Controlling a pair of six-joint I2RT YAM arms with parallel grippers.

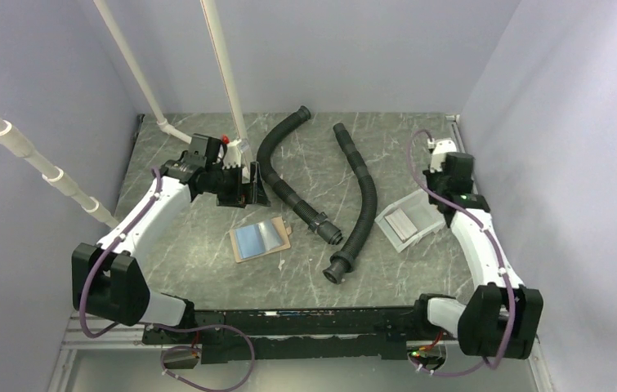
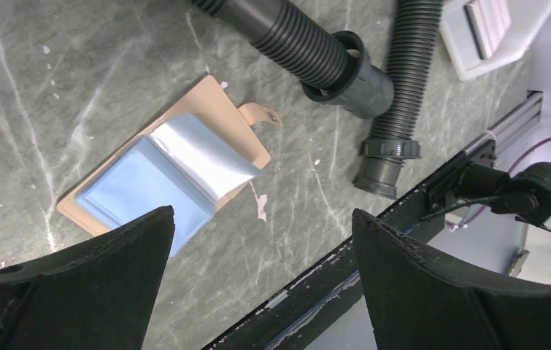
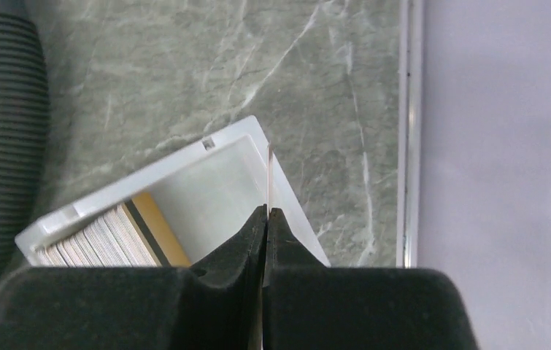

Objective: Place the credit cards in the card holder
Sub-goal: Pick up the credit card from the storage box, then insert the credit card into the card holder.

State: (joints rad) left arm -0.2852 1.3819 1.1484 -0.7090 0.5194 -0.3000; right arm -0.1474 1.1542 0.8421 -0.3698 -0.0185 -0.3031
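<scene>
Writing: the cards show me little but their edges, so I can read nothing on them.
Left arm: stretched to the far left of the table, with the wrist bent down near the foot of the pipes.
Left claw: wide and holding nothing. It hangs above the table, and the holder lies below it, apart from both fingers.
Right arm: folded along the right side, with the wrist tipped down over the tray.
Right claw: pinched tight on one card. I hold it upright, edge-on to my camera, above the tray's right wall.
Holder: one, tan, lying open on the table left of centre. Its blue inner face is up and the tab sticks out from one side.
Cards: one is in my right claw. The rest stand packed on edge at the tray's end away from that claw, too close together to count. The nearest of them shows orange-yellow with a black stripe.
Tray: one, white, on the right of the table, just beside a hose.
Hoses: two, black and ribbed, lying between holder and tray.
Pipes: three, white, slanting up from the far left.
</scene>
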